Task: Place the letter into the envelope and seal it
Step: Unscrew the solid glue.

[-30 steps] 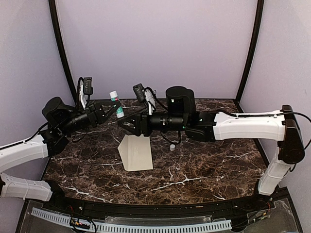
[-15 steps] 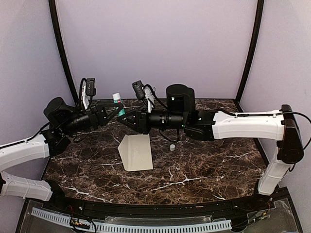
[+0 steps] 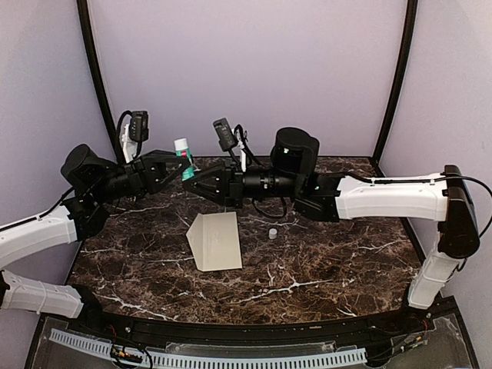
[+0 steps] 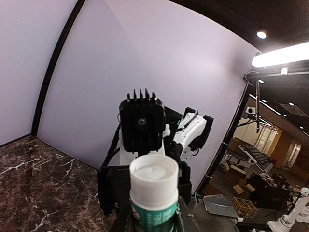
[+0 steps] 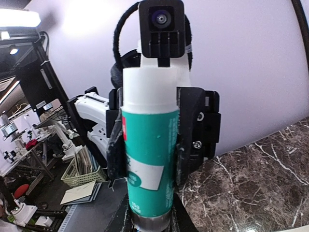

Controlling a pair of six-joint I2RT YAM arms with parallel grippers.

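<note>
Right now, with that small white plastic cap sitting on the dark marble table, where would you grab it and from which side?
Pinch the small white plastic cap across its round wall, coming straight down. It sits low on the dark marble table, clear of the cream-yellow paper envelope beside it, so a sideways approach would likely scrape the tabletop.

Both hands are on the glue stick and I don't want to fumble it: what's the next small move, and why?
Probably open the left hand to leave the glue stick in the right hand: it pinches the bottom end while the left hand clamps the teal body, and the top looks capped. The envelope lies below them.
</note>
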